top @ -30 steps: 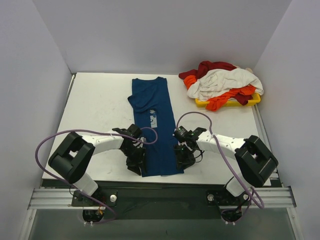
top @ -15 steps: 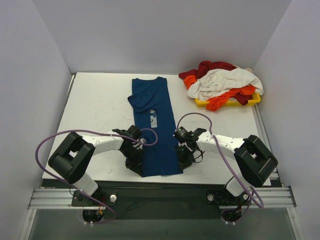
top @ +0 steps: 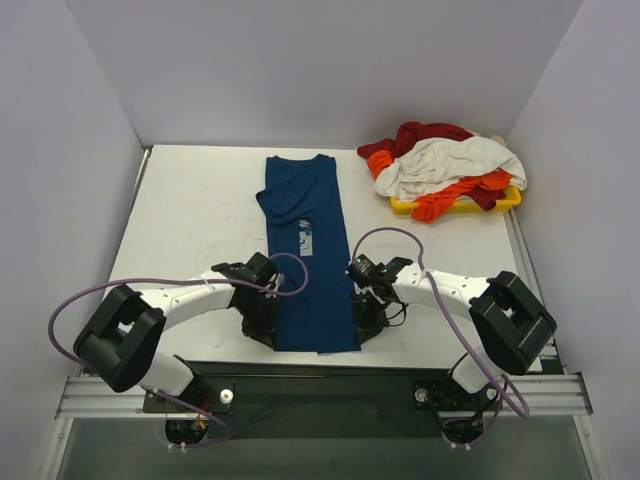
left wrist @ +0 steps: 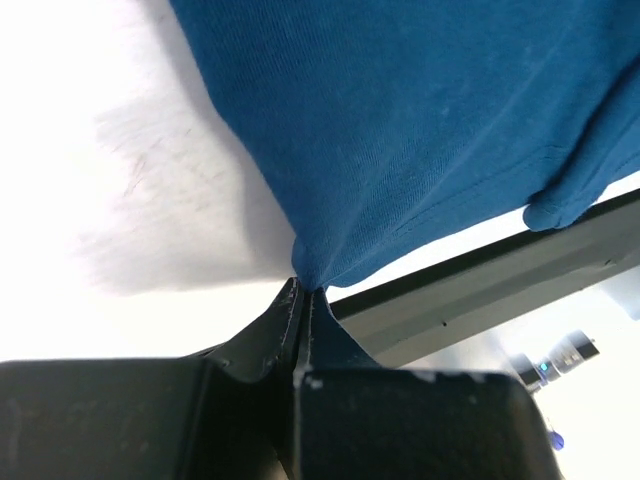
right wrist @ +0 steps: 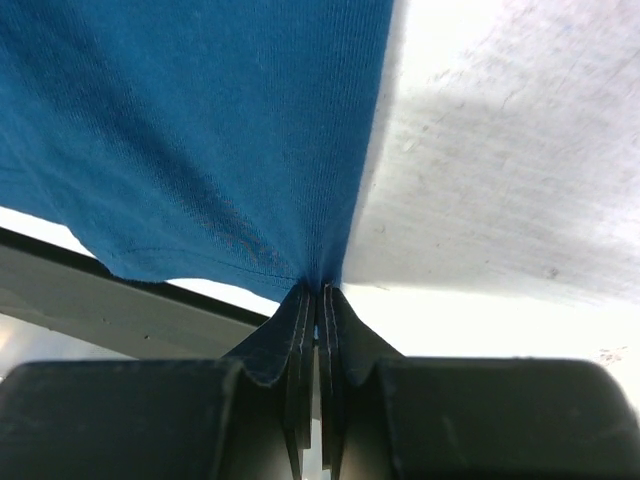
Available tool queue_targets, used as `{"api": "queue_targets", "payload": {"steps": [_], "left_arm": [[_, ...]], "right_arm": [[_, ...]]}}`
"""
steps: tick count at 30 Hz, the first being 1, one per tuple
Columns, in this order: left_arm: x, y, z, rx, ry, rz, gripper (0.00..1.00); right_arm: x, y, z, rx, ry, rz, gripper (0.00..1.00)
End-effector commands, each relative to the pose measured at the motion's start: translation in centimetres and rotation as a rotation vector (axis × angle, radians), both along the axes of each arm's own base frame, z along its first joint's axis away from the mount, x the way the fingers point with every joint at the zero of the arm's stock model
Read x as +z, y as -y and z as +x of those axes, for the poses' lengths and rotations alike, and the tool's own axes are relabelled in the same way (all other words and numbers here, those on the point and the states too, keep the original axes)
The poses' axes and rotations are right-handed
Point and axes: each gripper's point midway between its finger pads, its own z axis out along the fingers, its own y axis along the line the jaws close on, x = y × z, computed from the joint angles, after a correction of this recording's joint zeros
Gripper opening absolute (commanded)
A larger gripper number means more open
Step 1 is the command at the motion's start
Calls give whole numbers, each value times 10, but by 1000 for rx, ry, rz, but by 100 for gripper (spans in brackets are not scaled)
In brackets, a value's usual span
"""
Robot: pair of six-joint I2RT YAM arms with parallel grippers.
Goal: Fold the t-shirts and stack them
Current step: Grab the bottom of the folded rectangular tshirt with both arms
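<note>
The dark blue t-shirt [top: 305, 245] lies in the middle of the worktop [top: 190, 220] as a long narrow strip. Its collar is toward the far wall, its hem is at the near edge, and the pale print shows about halfway along. The left fingers [left wrist: 268, 330] are pressed together on the near left corner of the hem, and the right fingers [right wrist: 352, 335] are pressed together on the near right corner. In both wrist views the blue cloth comes to a small peak between them, with no gap to see.

I judge that the sides are already turned in and the step in hand is the fold along the length. The next move probably calls for both arms to lift the two corners together and carry them toward the collar at the same pace. In this way the hem stays straight and the rest of the shirt is not dragged along the surface.

The other t-shirts [top: 440, 160], dark red, white and orange, lie heaped on a yellow tray [top: 508, 199] at the far right, well apart from the blue one. The worktop is white and matt, and plain pale walls [top: 320, 70] close it on three sides
</note>
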Motion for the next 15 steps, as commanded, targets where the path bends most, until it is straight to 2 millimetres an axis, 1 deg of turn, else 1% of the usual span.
{"api": "queue_targets", "payload": {"steps": [1, 5, 10, 11, 12, 13, 14, 15], "left_arm": [[7, -9, 3, 7, 58, 36, 0], [20, -9, 0, 23, 77, 13, 0], [36, -8, -5, 47, 85, -21, 0], [43, -6, -2, 50, 107, -35, 0], [45, -10, -2, 55, 112, -21, 0], [53, -8, 3, 64, 134, -28, 0], [59, -8, 6, 73, 158, -35, 0], [64, -9, 11, 83, 186, -25, 0]], "right_arm": [[10, 7, -16, 8, -42, -17, 0], [17, 5, -21, 13, -44, -7, 0], [35, -2, -23, 17, -34, 22, 0], [40, -5, -20, 16, -23, 34, 0], [45, -7, -19, 16, -15, 43, 0], [49, -8, -18, 12, -8, 48, 0], [57, -13, -12, 11, 13, 64, 0], [61, -13, -10, 13, 25, 65, 0]]}}
